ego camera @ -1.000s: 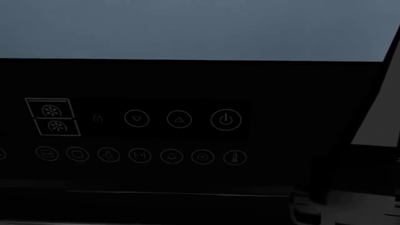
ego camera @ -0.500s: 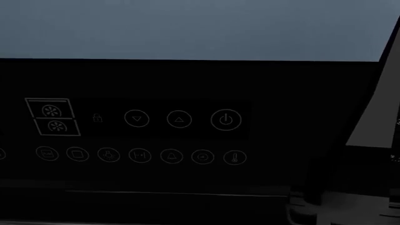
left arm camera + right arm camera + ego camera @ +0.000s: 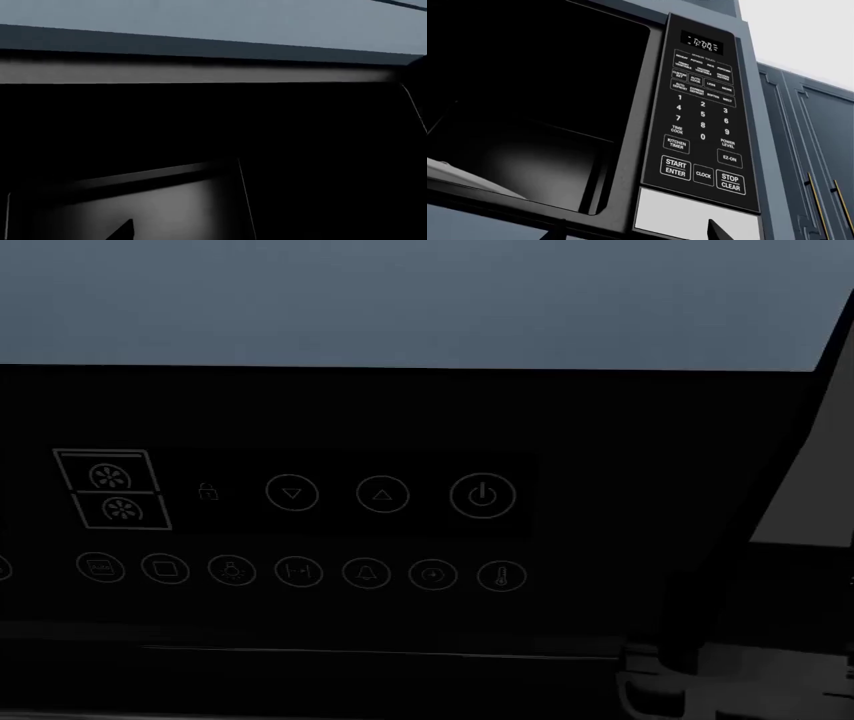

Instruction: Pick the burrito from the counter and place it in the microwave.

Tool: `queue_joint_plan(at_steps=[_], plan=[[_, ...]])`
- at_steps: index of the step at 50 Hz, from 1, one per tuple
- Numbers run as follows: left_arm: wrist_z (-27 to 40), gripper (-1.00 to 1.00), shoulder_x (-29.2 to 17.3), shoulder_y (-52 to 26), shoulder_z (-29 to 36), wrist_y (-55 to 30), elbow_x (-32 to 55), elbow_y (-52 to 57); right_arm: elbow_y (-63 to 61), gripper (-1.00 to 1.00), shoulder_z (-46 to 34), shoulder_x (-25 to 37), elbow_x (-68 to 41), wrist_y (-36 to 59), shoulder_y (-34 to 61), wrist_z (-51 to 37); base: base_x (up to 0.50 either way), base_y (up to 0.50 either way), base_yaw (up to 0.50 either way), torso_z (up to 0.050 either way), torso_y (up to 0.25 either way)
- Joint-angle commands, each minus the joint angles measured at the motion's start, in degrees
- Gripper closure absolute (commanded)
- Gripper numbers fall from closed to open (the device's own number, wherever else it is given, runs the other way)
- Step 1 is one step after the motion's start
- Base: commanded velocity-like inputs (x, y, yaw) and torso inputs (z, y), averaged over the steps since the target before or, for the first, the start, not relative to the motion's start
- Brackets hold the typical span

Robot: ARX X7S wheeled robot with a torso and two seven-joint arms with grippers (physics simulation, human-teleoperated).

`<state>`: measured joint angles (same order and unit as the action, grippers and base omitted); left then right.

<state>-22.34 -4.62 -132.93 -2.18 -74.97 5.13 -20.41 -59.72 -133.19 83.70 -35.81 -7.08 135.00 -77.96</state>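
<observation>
One microwave [image 3: 594, 115] fills the right wrist view, its door open so the dark cavity [image 3: 520, 115] is exposed, and only a pale plate-like edge can be made out inside it, and the burrito isn't anywhere to be seen in any of the three views. Beside the cavity sits one keypad panel [image 3: 704, 120] with a lit clock display [image 3: 702, 47] up top and three big buttons along the bottom row: START/ENTER, CLOCK and STOP/CLEAR. Two brass bar handles [image 3: 812, 200] show on the blue-grey cabinet doors [image 3: 807, 130] next to it. The head view is jammed right up against a dark appliance control strip [image 3: 294, 530], with a power icon [image 3: 483, 495], two arrow buttons and a row of seven small round icons below. The left wrist view is mostly black, one pale band [image 3: 193, 74] crossing it. Neither hand's fingers are clearly in shot, so can't tell if either is spread or pressed together, and the arm poses can't be read either.
</observation>
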Motion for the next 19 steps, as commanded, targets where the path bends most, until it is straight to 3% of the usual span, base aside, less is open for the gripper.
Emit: queue_joint_plan(at_steps=[1,8,19], plan=[[1.58,-1.00,0.92,-2.06,-3.04,-7.40,6.28,8.58,-0.28,-1.00,2.32,-0.80,0.44,-0.05,-0.05,1.70,0.00,0.00,0.00,0.000,0.000],[11.16,-1.00,-1.48,-2.06,-1.27,-7.39,20.65,10.59,-0.28,-1.00,2.64,-0.21,0.48,-0.33,-0.05,2.21,0.00,0.00,0.00,0.000,0.000],[20.30,-1.00,-3.47,-2.07,-0.61,-7.12,35.53,14.65,-0.28,-1.00,2.56,-0.95,0.49,-0.44,-0.05,1.46,0.00,0.00,0.00,0.000,0.000]])
